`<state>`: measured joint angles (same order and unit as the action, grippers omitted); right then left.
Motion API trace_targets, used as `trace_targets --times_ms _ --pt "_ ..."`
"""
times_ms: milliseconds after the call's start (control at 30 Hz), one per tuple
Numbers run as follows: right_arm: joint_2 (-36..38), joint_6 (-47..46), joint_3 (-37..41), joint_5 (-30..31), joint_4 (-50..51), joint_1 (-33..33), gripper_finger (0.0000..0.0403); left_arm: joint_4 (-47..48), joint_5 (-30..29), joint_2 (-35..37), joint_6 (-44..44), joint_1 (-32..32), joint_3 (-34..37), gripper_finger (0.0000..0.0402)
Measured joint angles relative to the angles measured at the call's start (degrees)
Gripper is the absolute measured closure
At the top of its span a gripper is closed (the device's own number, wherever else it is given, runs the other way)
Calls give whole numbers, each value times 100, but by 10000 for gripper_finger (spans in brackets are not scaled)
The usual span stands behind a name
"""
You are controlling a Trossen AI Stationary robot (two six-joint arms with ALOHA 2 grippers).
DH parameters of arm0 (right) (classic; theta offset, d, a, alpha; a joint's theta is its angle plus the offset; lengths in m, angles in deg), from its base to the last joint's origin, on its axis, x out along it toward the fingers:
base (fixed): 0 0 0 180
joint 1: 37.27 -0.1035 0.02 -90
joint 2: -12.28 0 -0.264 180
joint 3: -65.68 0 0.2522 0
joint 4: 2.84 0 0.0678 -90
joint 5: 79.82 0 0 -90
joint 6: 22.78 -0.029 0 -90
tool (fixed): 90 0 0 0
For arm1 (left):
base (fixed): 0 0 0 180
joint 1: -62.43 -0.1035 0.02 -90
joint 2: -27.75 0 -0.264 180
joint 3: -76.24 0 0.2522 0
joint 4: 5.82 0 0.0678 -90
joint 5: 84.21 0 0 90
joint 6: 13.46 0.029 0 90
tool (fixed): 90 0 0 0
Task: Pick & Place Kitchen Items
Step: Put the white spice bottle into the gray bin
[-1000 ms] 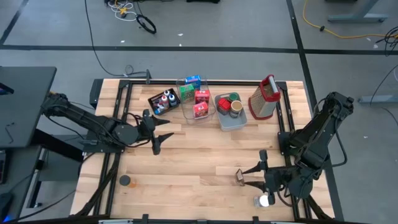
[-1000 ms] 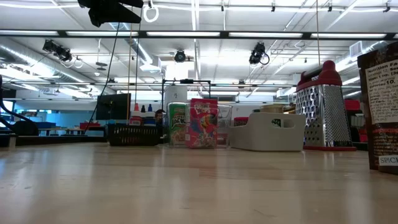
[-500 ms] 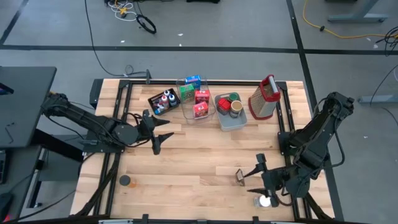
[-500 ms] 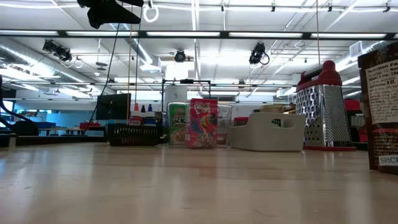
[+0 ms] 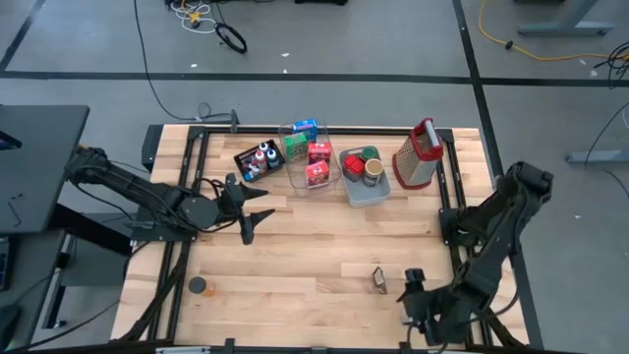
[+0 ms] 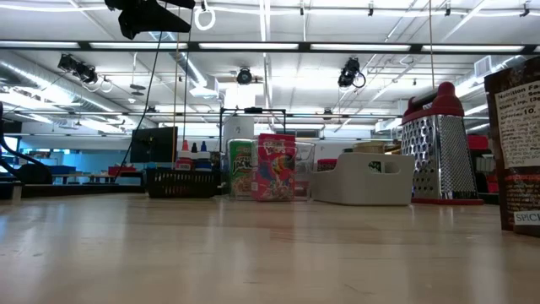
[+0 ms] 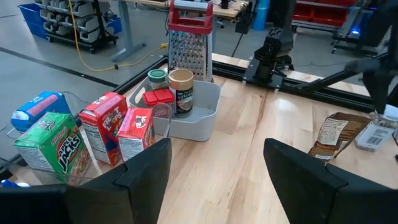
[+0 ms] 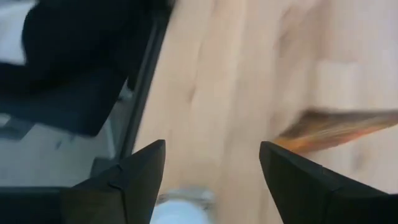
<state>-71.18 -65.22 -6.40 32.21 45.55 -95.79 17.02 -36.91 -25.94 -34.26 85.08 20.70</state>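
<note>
Wooden planks make up the table top point(image 5: 295, 246), pale and smooth, with a black metal frame around it and a grey floor beyond.

At the far side sit the kitchen items: little green, red and blue cardboard boxes point(image 5: 307, 152) in a clear bin, tiny bottles with coloured caps point(image 5: 257, 157) in a black tray, and small round jars point(image 5: 366, 165) in a grey-blue plastic bin. A tall shiny metal grater with a red handle point(image 5: 418, 155) stands just beside that bin.

Near the front edge, a small brown spice packet point(image 5: 378, 280) stands alone on the wood. The right gripper point(image 5: 418, 305) is close to it, low at the table's front corner, fingers spread wide and holding nothing. A small white thing point(image 8: 180, 208) shows under those fingers, too blurry to name.

The left gripper point(image 5: 257, 205) waits above the middle left of the table, fingers wide and empty. A small dark round can point(image 5: 198, 285) sits near the front left.

I think the small white thing is the one being worked on now. Next, the right gripper needs to line up around it and close on it.
</note>
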Motion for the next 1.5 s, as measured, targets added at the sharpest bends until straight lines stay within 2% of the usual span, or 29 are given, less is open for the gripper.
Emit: trace_targets --times_ms 167,333,700,1067,1300,1500 --pt "-498 -260 0 -686 -231 -3 130 -4 -57 0 -2 0 0 137" --pt "-588 -783 0 -1148 72 -6 130 -3 -192 0 -47 -4 0 137" --pt "-594 -1863 0 -1156 506 -159 130 0 -192 0 -146 -4 0 137" --pt "-869 -1850 0 -1295 771 -234 133 1 -188 0 -149 -4 0 137" --pt "-877 -1905 0 -1369 728 -231 192 0 -188 0 -149 -4 0 137" --pt "-860 -1822 2 -1118 776 -220 193 2 -188 0 -149 -4 0 137"
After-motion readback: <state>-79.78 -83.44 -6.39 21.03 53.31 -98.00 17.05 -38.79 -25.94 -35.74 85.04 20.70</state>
